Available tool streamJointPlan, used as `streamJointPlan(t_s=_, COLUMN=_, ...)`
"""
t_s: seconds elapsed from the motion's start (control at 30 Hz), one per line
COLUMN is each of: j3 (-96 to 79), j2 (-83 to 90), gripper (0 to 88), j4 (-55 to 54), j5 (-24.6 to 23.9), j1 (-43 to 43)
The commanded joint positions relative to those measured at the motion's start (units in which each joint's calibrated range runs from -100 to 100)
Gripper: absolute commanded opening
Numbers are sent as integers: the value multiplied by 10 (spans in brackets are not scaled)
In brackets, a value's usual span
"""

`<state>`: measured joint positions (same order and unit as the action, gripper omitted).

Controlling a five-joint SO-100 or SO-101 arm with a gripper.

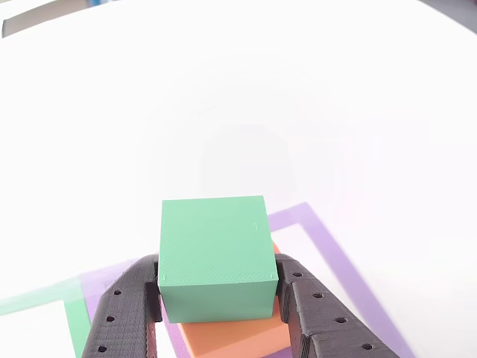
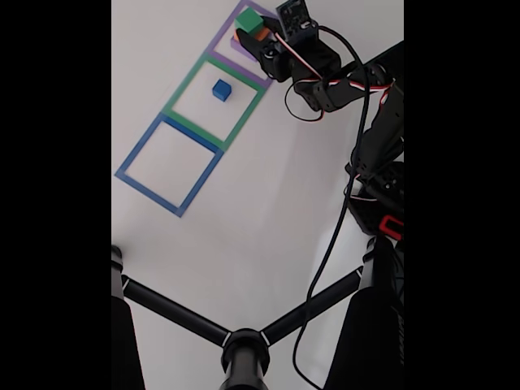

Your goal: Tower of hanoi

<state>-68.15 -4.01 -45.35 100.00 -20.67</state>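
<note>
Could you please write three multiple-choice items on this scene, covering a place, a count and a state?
1. Where is the blue cube?
A. Inside the green square
B. Inside the blue square
C. On the green cube

2. How many taped squares lie on the table?
A. Two
B. Three
C. Four

3. What does the green cube rest on?
A. The bare table
B. The blue cube
C. The orange block

Answers:
1 A: it sits within the green square.
2 B: purple, green and blue outlines.
3 C: the orange block shows beneath it, between the gripper fingers.

Claw (image 2: 253, 39) at green cube (image 2: 247, 20) atop orange block (image 2: 258, 34) in purple square (image 2: 240, 10), blue cube (image 2: 221, 89) in green square (image 2: 180, 90)
</note>
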Motion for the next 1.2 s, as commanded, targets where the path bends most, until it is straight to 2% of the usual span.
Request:
streamJointPlan(t_s=0.0, j3=20, j2=13, gripper=101, j4=-2, j5=0, j1=6)
streamJointPlan(t_s=0.37, j3=23, j2=74, gripper=89, j4=63, j5=0, j1=25)
streamJointPlan(t_s=0.6, j3=46, j2=171, gripper=88, j4=198, j5=0, j1=41)
streamJointPlan(t_s=0.87, j3=144, j2=331, gripper=86, j4=503, j5=0, j1=57)
streamJointPlan(t_s=1.0, j3=248, j2=387, gripper=84, j4=707, j5=0, j1=71)
streamJointPlan(t_s=1.17, j3=476, j2=399, gripper=83, j4=1018, j5=0, j1=98)
